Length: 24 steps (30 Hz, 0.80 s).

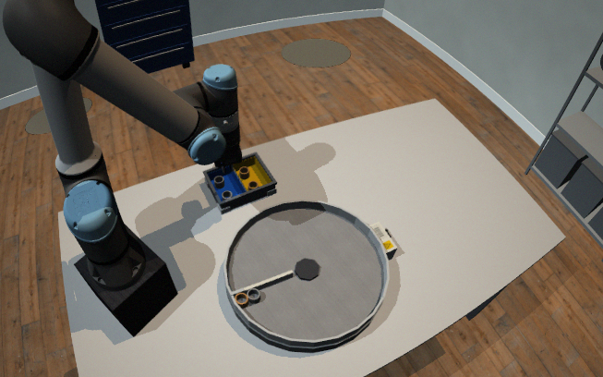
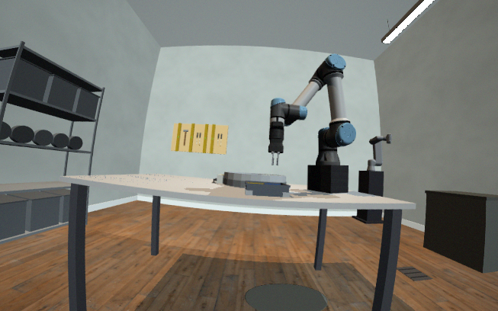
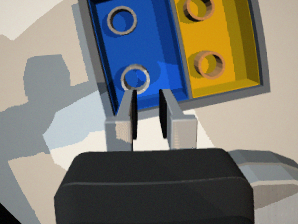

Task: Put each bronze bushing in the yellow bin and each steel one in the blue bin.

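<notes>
Wrist view showed the gripper [image 3: 147, 115] hanging well above the bins, its fingers partly parted with nothing between them. Below it, the blue bin [image 3: 158, 43] held two steel bushings, one [image 3: 123, 20] toward 12 o'clock and one [image 3: 135, 78] just past the fingertips. The yellow bin [image 3: 236, 30], touching the blue one at 3 o'clock, held two bronze bushings [image 3: 198, 7].

From the top camera, the turntable [image 1: 271, 333] sat at 5 o'clock from the bins. Two bushings were left on it, near its rim at about 8 o'clock from the hub [image 1: 307, 268]: a bronze one [image 1: 240, 298] and a steel one [image 1: 253, 295], touching or nearly so, just beside the pale bar [image 1: 266, 282] that ran out from the hub.

Judging by this, a steel drop was done and the arm was between picks, with four of six sorted. The next move would call for swinging over to the pair on the turntable, opening wider, and coming down on one bushing only. Their closeness looked like the main trouble: a finger had to go inside the sleeve or into the narrow gap, and the neighbour could be knocked. The table was not turning.
</notes>
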Motion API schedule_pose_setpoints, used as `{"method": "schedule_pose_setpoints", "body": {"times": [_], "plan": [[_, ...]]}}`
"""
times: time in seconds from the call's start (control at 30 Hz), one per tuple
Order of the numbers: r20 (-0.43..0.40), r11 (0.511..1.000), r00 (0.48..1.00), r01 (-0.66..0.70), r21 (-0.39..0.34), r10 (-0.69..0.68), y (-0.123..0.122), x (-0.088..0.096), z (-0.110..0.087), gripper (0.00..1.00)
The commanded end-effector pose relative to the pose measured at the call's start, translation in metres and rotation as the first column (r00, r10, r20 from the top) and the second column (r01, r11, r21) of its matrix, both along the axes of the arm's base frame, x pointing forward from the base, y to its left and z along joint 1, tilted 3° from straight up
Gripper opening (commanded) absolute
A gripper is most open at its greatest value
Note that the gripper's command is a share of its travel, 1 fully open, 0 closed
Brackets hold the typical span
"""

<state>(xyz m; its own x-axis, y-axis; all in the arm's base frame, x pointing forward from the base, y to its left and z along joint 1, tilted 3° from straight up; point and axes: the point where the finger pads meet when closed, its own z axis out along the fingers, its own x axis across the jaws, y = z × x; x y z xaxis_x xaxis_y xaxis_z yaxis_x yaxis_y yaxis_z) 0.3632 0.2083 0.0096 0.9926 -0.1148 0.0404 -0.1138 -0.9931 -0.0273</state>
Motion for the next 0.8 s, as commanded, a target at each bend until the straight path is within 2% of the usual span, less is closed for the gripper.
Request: {"method": "schedule_pose_setpoints", "body": {"times": [0.0,0.17,0.3,0.37,0.4,0.5,0.63,0.7,0.77], "plan": [[0.001,1.000,1.000,0.000,0.000,0.000,0.000,0.000,0.000,0.42],[0.001,1.000,1.000,0.000,0.000,0.000,0.000,0.000,0.000,0.42],[0.001,1.000,1.000,0.000,0.000,0.000,-0.041,-0.006,-0.002,0.40],[0.001,1.000,1.000,0.000,0.000,0.000,-0.041,-0.006,-0.002,0.40],[0.001,1.000,1.000,0.000,0.000,0.000,-0.051,-0.007,-0.002,0.40],[0.001,1.000,1.000,0.000,0.000,0.000,-0.051,-0.007,-0.002,0.40],[0.001,1.000,1.000,0.000,0.000,0.000,-0.090,-0.013,-0.004,0.40],[0.001,1.000,1.000,0.000,0.000,0.000,-0.102,-0.015,-0.004,0.40],[0.001,1.000,1.000,0.000,0.000,0.000,-0.102,-0.015,-0.004,0.40]]}}
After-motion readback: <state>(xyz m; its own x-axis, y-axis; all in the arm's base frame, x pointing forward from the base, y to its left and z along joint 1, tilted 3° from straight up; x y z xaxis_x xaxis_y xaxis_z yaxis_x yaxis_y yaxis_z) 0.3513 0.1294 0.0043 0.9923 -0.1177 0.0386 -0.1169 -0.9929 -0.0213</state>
